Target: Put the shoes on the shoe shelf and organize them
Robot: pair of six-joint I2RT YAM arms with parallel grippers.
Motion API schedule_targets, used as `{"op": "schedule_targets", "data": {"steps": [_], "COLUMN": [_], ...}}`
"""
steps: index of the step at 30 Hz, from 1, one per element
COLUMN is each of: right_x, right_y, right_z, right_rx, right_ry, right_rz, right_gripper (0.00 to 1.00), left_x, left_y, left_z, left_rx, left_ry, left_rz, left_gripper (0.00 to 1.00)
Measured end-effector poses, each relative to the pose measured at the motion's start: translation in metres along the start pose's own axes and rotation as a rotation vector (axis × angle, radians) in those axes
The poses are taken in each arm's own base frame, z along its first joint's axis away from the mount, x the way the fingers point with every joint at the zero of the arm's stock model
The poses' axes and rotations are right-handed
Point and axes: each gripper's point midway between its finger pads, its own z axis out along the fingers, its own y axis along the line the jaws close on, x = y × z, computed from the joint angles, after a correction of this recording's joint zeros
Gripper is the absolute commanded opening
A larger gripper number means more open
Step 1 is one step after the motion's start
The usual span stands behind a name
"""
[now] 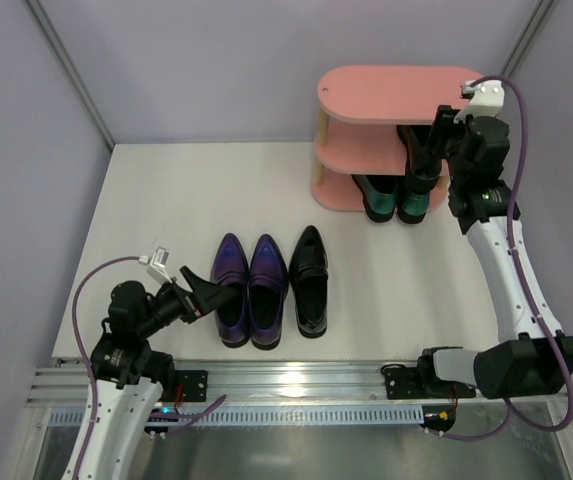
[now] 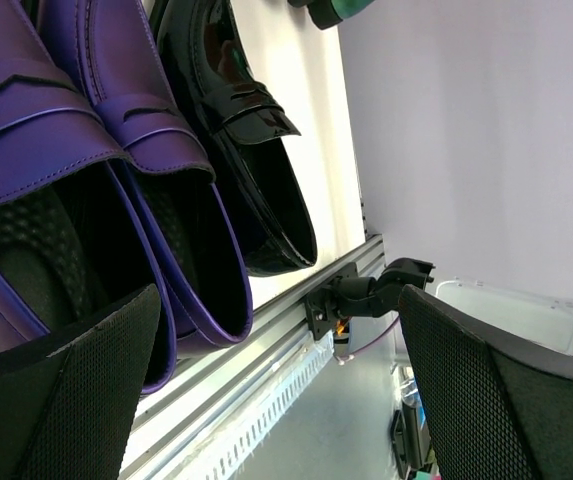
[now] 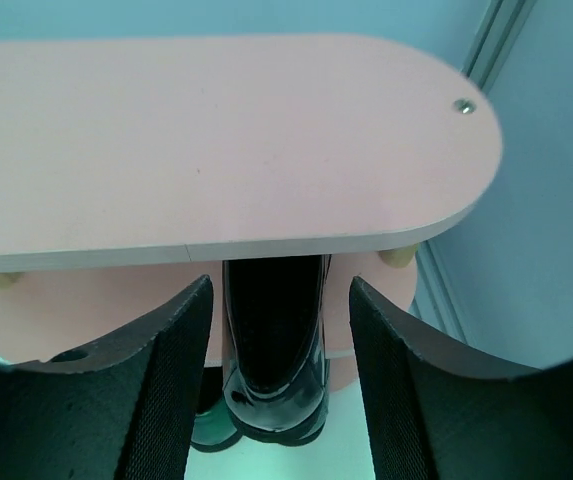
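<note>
The pink shoe shelf stands at the back right. Two dark green shoes sit on its bottom tier. One black shoe rests on the middle tier under the top board, heel toward me. My right gripper is open with a finger on either side of that heel, not touching it; it also shows in the top view. Two purple shoes and the other black shoe lie side by side on the table. My left gripper is open and empty at the heel of the left purple shoe.
The white table ends at a metal rail along the near edge. Lilac walls close the back and sides. The right arm reaches along the right side of the table.
</note>
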Motion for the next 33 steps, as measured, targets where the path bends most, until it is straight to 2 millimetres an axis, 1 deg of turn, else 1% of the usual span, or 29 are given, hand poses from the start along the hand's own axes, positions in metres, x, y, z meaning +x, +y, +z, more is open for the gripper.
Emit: {"op": "schedule_targets", "data": {"steps": [2, 4, 6, 8, 10, 11, 12, 14, 16, 17, 18, 20, 22, 23, 24, 26, 29, 31, 33], "right_x": [-0.02, -0.031, -0.032, -0.023, 0.0, 0.015, 0.035, 0.069, 0.11, 0.129, 0.156, 0.197, 0.226, 0.237, 0.245, 0.257, 0.267, 0.269, 0.272], "right_y": [-0.004, -0.005, -0.001, 0.011, 0.038, 0.057, 0.085, 0.126, 0.157, 0.166, 0.176, 0.188, 0.197, 0.202, 0.212, 0.221, 0.239, 0.247, 0.25], "right_z": [-0.017, -0.031, -0.043, -0.058, -0.08, -0.092, -0.111, -0.142, -0.171, -0.182, -0.195, -0.216, -0.235, -0.244, -0.255, -0.267, -0.282, -0.285, -0.284], "right_rx": [0.005, 0.003, -0.02, -0.058, -0.125, -0.182, -0.261, -0.392, -0.491, -0.514, -0.532, -0.554, -0.562, -0.563, -0.568, -0.551, -0.527, -0.51, -0.477], "right_ry": [-0.05, -0.073, -0.064, -0.043, -0.001, 0.033, 0.072, 0.152, 0.244, 0.287, 0.344, 0.44, 0.506, 0.537, 0.557, 0.576, 0.596, 0.597, 0.6], "right_rz": [0.024, 0.058, 0.093, 0.125, 0.137, 0.132, 0.128, 0.116, 0.103, 0.098, 0.089, 0.073, 0.046, 0.037, 0.029, 0.002, -0.033, -0.028, -0.013], "right_gripper": [0.59, 0.61, 0.63, 0.64, 0.66, 0.66, 0.67, 0.7, 0.73, 0.74, 0.8, 0.82, 0.83, 0.99, 1.0, 1.0, 1.0, 1.0, 1.0], "left_x": [0.0, -0.001, -0.002, -0.003, -0.005, -0.006, -0.007, -0.008, -0.009, -0.01, -0.009, -0.009, -0.009, -0.008, -0.009, -0.009, -0.008, -0.007, -0.007], "left_y": [0.0, 0.001, 0.002, 0.001, 0.0, -0.001, -0.002, -0.003, -0.002, -0.001, 0.0, 0.003, 0.005, 0.006, 0.006, 0.007, 0.009, 0.01, 0.011], "left_z": [0.0, 0.0, 0.001, 0.001, 0.001, 0.001, 0.0, 0.0, 0.001, 0.002, 0.002, 0.003, 0.002, 0.002, 0.002, 0.002, 0.002, 0.001, 0.001], "left_rx": [0.0, -0.005, -0.012, -0.019, -0.021, -0.022, -0.022, -0.028, -0.037, -0.044, -0.053, -0.066, -0.075, -0.078, -0.081, -0.085, -0.095, -0.099, -0.101], "left_ry": [-0.001, -0.004, -0.004, -0.005, -0.009, -0.011, -0.011, -0.011, -0.004, 0.0, 0.004, 0.008, 0.009, 0.009, 0.008, 0.007, 0.007, 0.008, 0.006], "left_rz": [0.007, 0.009, 0.007, 0.008, 0.013, 0.017, 0.023, 0.027, 0.029, 0.031, 0.031, 0.029, 0.027, 0.026, 0.025, 0.023, 0.02, 0.025, 0.032], "left_gripper": [1.0, 1.0, 1.0, 1.0, 1.0, 1.0, 1.0, 1.0, 1.0, 1.0, 1.0, 1.0, 1.0, 1.0, 1.0, 1.0, 1.0, 1.0, 1.0]}}
